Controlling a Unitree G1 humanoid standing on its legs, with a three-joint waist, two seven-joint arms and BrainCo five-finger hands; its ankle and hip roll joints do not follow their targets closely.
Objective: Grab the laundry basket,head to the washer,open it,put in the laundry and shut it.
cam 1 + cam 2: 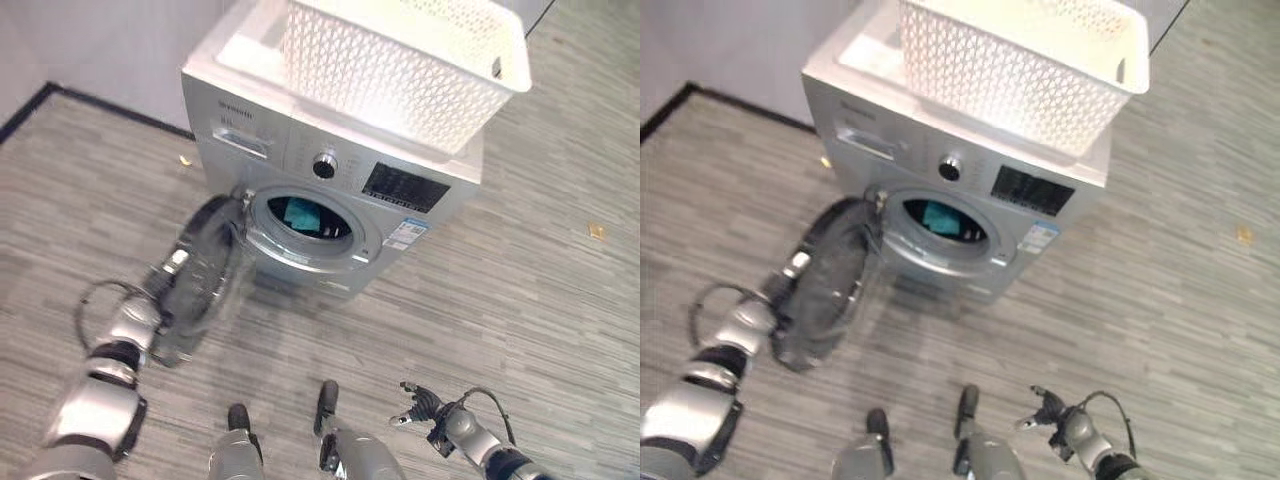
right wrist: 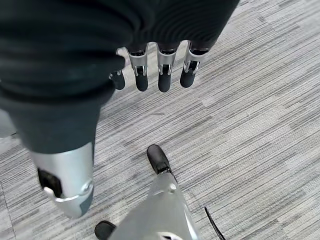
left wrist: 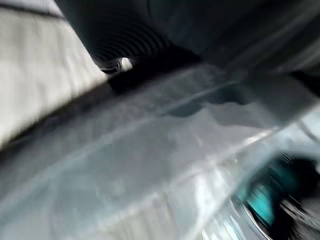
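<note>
Laundry basket [image 1: 400, 60] sits on top of the washer [image 1: 300, 150], teal laundry [image 1: 300, 213] inside the drum, door [image 1: 205, 275] swung open with left hand [image 1: 170, 270] against it, fingers unclear; right hand [image 2: 160, 70] hangs low, fingers relaxed.

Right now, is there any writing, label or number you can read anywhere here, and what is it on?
None can be read.
Washer, top left of the front panel: a small line of print, too small to read.
Dark display panel: faint markings, unreadable.
White and blue sticker right of the door opening: print too small to read.
Laundry basket on top of the washer: no print visible.
</note>
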